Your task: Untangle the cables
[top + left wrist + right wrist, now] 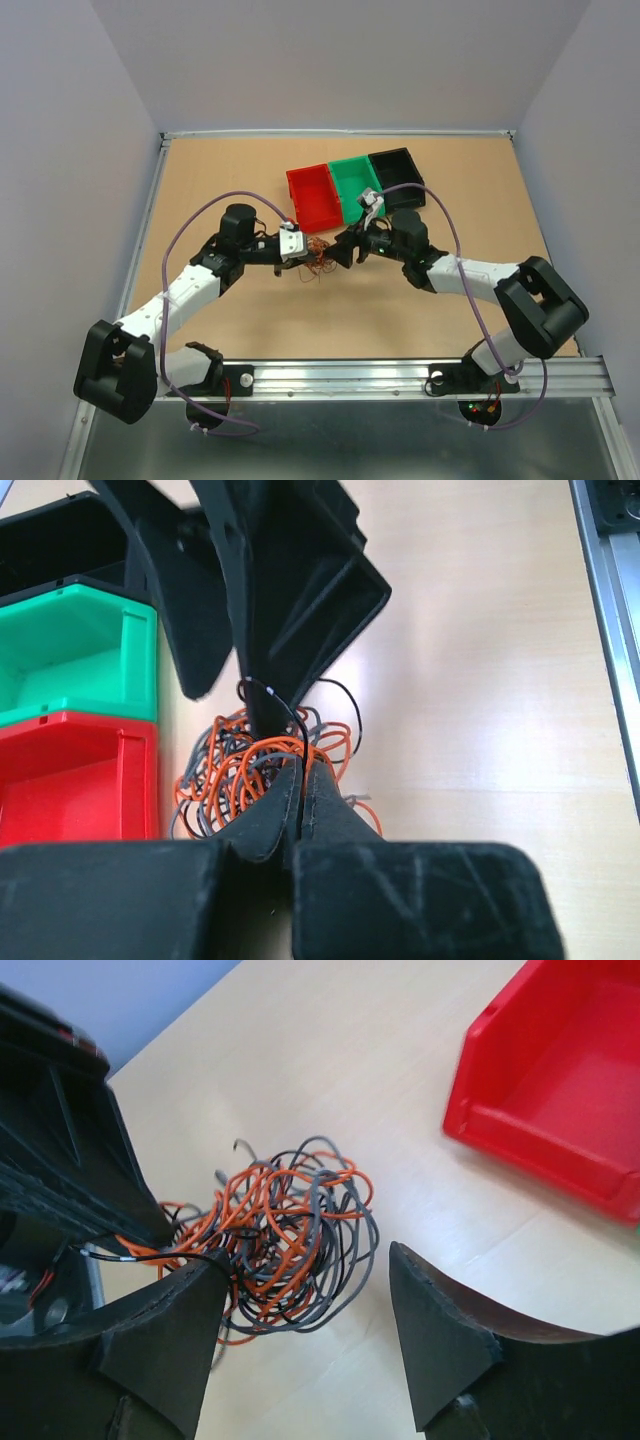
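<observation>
The cables [318,252] are a small tangle of orange, grey and black curly wires held up in the air between my two grippers. My left gripper [304,256] is shut, and its fingertips [302,767] pinch strands at the near edge of the tangle [250,770], with a thin black wire running up from between them. From the other side my right gripper [340,250] stands open. In the right wrist view its left finger [180,1310] touches the tangle [290,1235] and its right finger [440,1320] stands apart, well above the bare table.
A red bin [314,197], a green bin [352,187] and a black bin [397,176] stand in a row just behind the grippers. A metal rail [400,375] runs along the near table edge. Purple arm cables loop above both arms.
</observation>
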Controlling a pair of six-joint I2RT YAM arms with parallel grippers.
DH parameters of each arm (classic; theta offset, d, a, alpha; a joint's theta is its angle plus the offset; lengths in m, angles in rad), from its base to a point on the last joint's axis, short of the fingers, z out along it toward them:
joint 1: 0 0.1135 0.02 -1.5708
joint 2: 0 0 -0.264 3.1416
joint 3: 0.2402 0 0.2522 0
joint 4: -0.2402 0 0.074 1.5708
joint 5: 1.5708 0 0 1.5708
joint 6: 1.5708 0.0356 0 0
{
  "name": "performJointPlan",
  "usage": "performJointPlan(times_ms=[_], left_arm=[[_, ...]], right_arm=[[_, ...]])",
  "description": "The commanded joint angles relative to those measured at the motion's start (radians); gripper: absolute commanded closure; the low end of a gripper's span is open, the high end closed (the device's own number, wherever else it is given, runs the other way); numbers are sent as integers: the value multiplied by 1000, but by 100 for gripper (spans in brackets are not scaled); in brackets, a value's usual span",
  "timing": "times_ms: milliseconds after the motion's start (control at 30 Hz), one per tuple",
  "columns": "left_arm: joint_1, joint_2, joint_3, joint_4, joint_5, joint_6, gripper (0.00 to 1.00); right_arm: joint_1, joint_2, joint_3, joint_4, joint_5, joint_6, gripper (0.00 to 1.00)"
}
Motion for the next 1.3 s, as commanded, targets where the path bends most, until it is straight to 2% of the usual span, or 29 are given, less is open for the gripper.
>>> performJointPlan(times_ms=[0, 133, 200, 233, 333, 367, 467, 700, 733, 933, 1000, 1133, 1233, 1267], left_arm=[[3, -34, 34, 4, 40, 22, 100], [14, -38, 31, 35, 44, -9, 100], [18, -44, 26, 48, 46, -15, 100], [18, -47, 22, 56, 46, -18, 100], [21, -55, 13, 82, 26, -46, 100], [26, -64, 8, 99, 23, -52, 100], [50, -109, -18, 180, -5, -120, 100], [170, -187, -103, 418, -64, -328, 100], [169, -181, -99, 421, -71, -331, 100], [169, -80, -60, 415, -108, -334, 100], [162, -54, -52, 395, -115, -317, 100], [88, -43, -50, 354, -169, -251, 100], [64, -32, -40, 322, -177, -221, 100], [64, -20, -38, 311, -169, -216, 100]], right_arm=[[1, 79, 54, 75, -207, 23, 30], [7, 136, 82, 94, -349, -16, 31], [9, 142, 85, 99, -360, -16, 37], [9, 142, 87, 99, -349, -10, 50], [11, 135, 82, 101, -350, -4, 69], [11, 132, 73, 98, -346, -4, 84], [9, 95, 54, 82, -265, 6, 98], [-19, 12, 51, -118, 99, 30, 99], [-22, -6, 53, -161, 187, 36, 99], [-22, -82, 39, -306, 413, 27, 99], [-22, -124, 18, -315, 426, 16, 85], [-22, -181, -10, -306, 378, -1, 84], [-22, -192, -22, -287, 312, -28, 91], [-20, -191, -22, -284, 297, -34, 100]])
